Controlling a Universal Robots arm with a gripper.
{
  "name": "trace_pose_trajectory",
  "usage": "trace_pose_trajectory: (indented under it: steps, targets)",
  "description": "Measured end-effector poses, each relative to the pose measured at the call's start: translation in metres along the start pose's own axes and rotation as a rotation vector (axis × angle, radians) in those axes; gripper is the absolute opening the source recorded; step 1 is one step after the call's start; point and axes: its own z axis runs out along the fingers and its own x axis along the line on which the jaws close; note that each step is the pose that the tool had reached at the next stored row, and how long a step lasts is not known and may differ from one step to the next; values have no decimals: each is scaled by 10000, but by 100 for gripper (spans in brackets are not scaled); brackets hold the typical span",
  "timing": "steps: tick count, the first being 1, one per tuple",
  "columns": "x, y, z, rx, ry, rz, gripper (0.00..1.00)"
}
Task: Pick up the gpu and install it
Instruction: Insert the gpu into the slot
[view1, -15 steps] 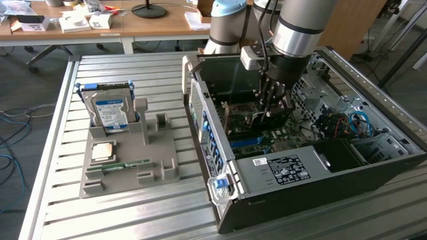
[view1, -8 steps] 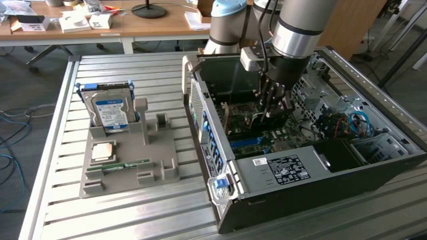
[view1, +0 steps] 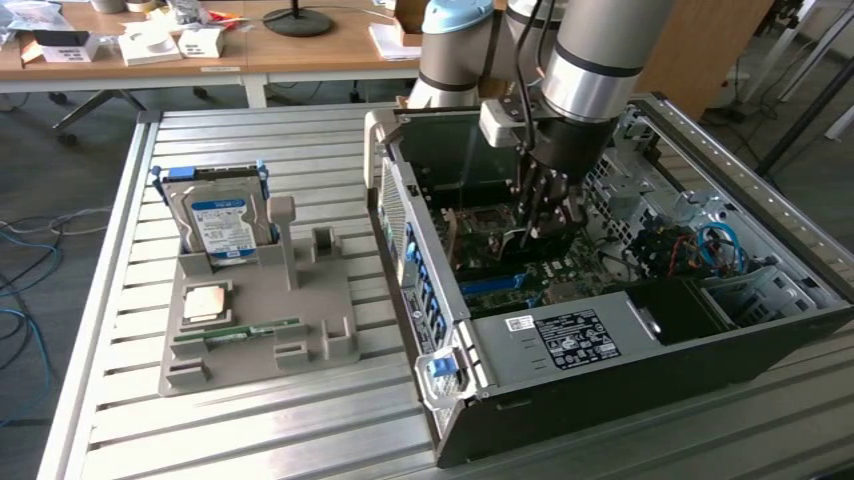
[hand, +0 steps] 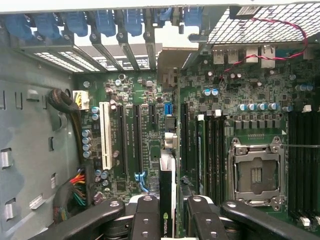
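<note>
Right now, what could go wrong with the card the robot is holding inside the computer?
The card is held edge-on in the jaws over the green board. It could miss a long black slot and bump the tiny parts nearby. If it tilts, it might jam or slip.

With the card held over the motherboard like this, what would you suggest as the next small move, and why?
Probably a slight sideways nudge toward the long black slot before any descent. The gripper is shut on the gpu, held edge-on above the motherboard, and the card's edge looks just beside that slot rather than over it, though depth is hard to judge.
</note>
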Motion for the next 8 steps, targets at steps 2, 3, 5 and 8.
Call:
trace_pose_trajectory:
  steps: [2,3,5,8]
  targets:
    - [0,0,9,0,0,0,26]
    - [0,0,13,0,1,0,26]
    - [0,0,17,0,1,0,26]
    - [0,0,18,0,0,0,26]
